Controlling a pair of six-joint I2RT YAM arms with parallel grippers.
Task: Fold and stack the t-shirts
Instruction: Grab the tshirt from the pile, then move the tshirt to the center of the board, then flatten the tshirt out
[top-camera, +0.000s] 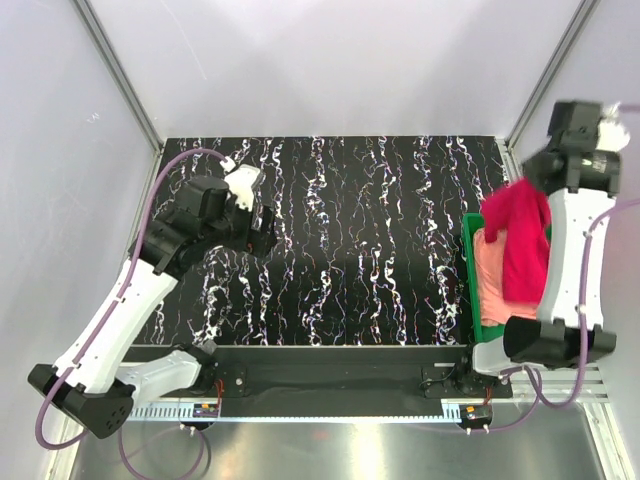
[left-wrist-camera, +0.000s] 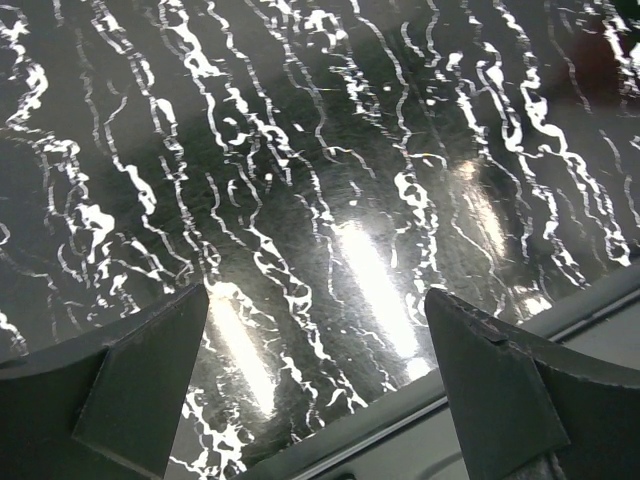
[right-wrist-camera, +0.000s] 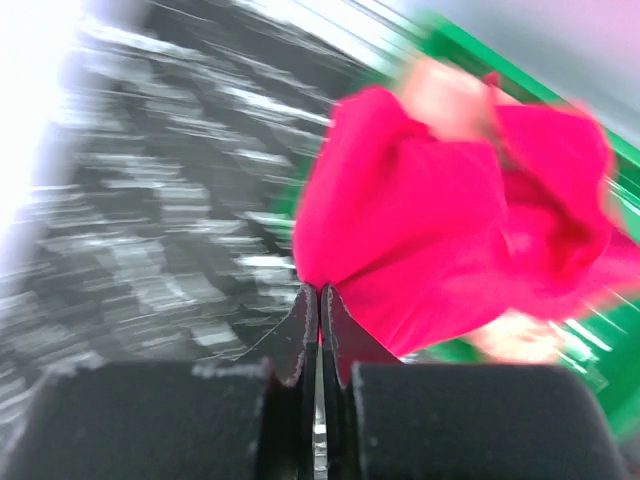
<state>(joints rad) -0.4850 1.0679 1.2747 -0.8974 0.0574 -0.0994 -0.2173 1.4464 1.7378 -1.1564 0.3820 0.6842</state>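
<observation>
The crimson-red t-shirt (top-camera: 522, 240) hangs bunched from my right gripper (top-camera: 532, 186) above the tray at the right edge of the table. In the right wrist view the right gripper (right-wrist-camera: 318, 292) is shut, its jaws pinching an edge of the red t-shirt (right-wrist-camera: 430, 225). The salmon-pink t-shirt (top-camera: 490, 280) lies in the green tray (top-camera: 468, 262) below it; the wrist view shows the pink t-shirt (right-wrist-camera: 450, 95) behind the red cloth. My left gripper (top-camera: 260, 228) hovers over the left part of the mat, and the left gripper (left-wrist-camera: 318, 335) is open and holds nothing.
A black mat with white streaks (top-camera: 350, 250) covers the table. Its front rail (left-wrist-camera: 470, 345) shows just beyond my left fingers. Pale enclosure walls with metal posts (top-camera: 120, 90) stand on both sides and at the back. The right wrist view is motion-blurred.
</observation>
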